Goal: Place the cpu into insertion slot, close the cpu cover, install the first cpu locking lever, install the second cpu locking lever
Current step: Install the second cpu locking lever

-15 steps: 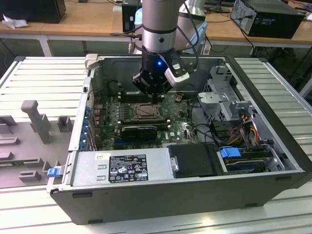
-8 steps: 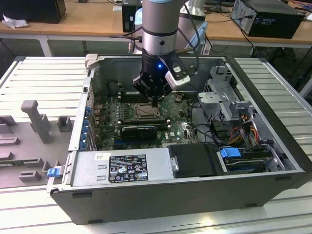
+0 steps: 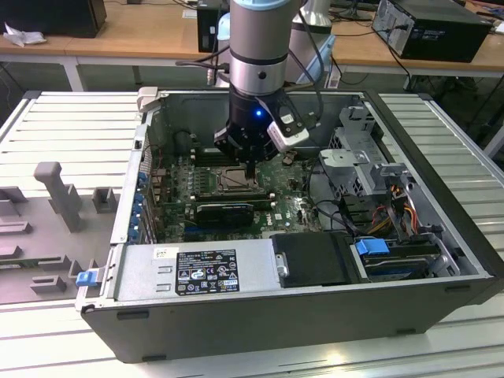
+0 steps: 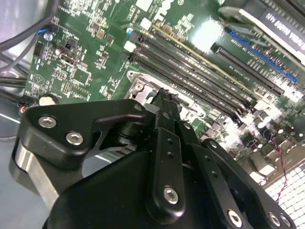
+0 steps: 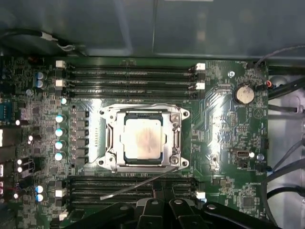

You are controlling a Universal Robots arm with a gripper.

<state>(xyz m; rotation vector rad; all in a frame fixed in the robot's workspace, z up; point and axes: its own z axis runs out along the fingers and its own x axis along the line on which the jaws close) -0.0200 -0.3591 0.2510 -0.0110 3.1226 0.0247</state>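
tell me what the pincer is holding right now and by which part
Nothing that can be seen: the pincer is shut with no object between its tips. The cpu already sits in the insertion slot.

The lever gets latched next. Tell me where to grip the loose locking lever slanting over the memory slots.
Probably its free tip, the end farthest from the cpu cover. The locking lever is a thin bare rod slanting out over the memory slots, so the tip has room around it. Come from above, pinching across the rod.
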